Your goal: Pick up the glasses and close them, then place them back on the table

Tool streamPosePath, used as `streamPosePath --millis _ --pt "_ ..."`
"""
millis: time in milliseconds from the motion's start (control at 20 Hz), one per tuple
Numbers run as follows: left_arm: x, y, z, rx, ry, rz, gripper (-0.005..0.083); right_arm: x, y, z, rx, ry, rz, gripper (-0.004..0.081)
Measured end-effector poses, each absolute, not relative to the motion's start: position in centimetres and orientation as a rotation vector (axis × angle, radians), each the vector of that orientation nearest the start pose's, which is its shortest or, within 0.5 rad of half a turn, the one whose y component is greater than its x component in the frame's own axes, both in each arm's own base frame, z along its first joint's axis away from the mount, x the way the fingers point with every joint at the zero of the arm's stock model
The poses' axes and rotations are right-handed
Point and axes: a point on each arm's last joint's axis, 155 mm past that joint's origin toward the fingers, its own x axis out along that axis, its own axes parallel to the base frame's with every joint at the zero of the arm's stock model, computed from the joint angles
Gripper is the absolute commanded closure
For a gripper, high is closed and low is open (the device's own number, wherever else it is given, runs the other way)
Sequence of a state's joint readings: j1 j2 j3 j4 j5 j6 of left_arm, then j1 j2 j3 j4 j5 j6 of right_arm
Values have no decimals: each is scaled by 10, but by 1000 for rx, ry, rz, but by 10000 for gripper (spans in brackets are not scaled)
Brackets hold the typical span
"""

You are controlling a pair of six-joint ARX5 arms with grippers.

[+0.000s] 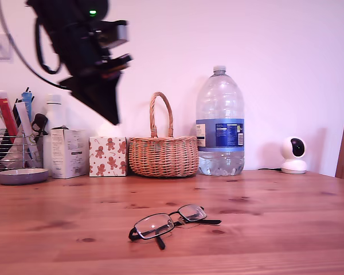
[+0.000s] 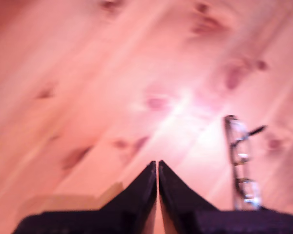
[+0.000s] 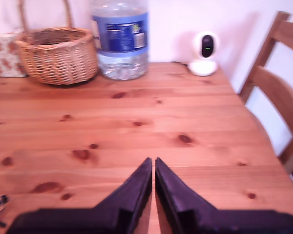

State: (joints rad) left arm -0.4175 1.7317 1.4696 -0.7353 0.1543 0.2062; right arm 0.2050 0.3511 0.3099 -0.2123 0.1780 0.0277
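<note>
the glasses (image 1: 171,222) lie on the table (image 1: 286,229) near its front edge, in front of the basket (image 1: 163,153), one side arm sticking out. my first gripper (image 2: 157,164) hangs above the wood with its jaws together, glasses beside it. my second gripper (image 3: 153,161) is also pressed together, empty, facing the water bottle (image 3: 120,36).

The glasses (image 1: 171,222) lie on the table (image 1: 286,217), near its front edge in the exterior view: thin black frame, clear rectangular lenses, temple arms folded in. The table is reddish-brown pine planks with dark knots.
</note>
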Motion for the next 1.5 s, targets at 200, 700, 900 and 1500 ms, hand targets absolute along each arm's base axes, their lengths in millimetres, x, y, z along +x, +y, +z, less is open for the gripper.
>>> streamPosePath --millis 200,700,900,1500 --pt "407 -180 188 286 859 -557 795 263 0 182 -1 250 -45 780" --pt "390 -166 290 268 532 -533 795 266 15 203 -5 164 114 780" --pt "373 -154 289 260 452 -512 795 267 11 204 -10 161 89 781" --pt "319 -109 224 119 257 -362 795 267 4 182 107 219 36 780"
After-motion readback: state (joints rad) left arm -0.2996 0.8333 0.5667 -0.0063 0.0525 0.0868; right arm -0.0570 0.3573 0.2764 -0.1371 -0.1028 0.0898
